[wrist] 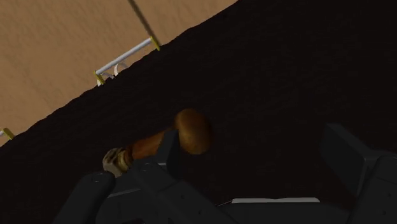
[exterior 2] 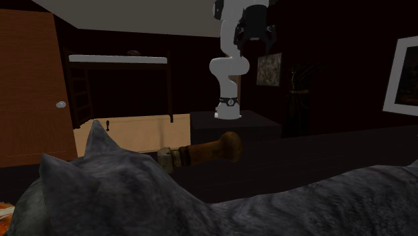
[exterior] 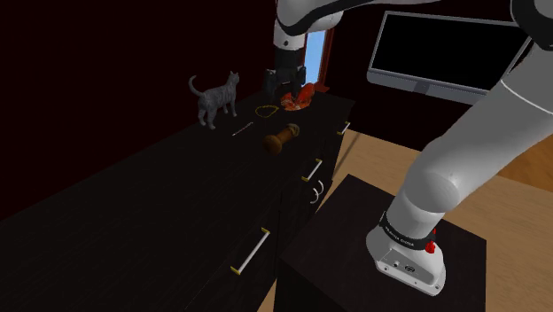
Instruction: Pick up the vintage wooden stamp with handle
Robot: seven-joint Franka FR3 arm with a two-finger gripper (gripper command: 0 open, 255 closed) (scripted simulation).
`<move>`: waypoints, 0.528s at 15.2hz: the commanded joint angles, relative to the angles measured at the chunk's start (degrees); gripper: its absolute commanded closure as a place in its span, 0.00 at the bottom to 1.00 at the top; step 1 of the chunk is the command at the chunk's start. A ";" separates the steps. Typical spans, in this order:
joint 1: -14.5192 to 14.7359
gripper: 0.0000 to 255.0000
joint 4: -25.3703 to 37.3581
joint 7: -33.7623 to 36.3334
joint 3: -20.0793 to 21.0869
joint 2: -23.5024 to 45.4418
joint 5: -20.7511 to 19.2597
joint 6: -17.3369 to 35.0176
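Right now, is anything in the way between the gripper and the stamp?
Nothing visible. The open gripper hangs above the stamp, which lies on the dark dresser. The cat stands off to one side.

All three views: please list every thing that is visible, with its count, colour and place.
stamp: 1, brown, lying on the dresser
cat: 1, grey, on the dresser, shoulder view's left of the stamp
ring: 1, yellowish, on the dresser past the stamp
dresser: 1, dark, pale handles, beside the stand
monitor: 1, black screen, shoulder view's upper right
door: 1, brown, second exterior view's left
floor: 1, tan, under the stand
stand: 1, black, on the floor
arm: 1, white, reaching over the dresser
end effector: 1, black, open, above the stamp
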 commanded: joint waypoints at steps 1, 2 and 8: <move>-0.78 0.00 2.12 3.05 -0.13 4.35 0.12 1.48; -1.17 0.00 3.16 4.38 -0.31 6.44 0.20 2.15; -3.20 0.00 10.02 11.74 -1.99 18.65 1.11 5.30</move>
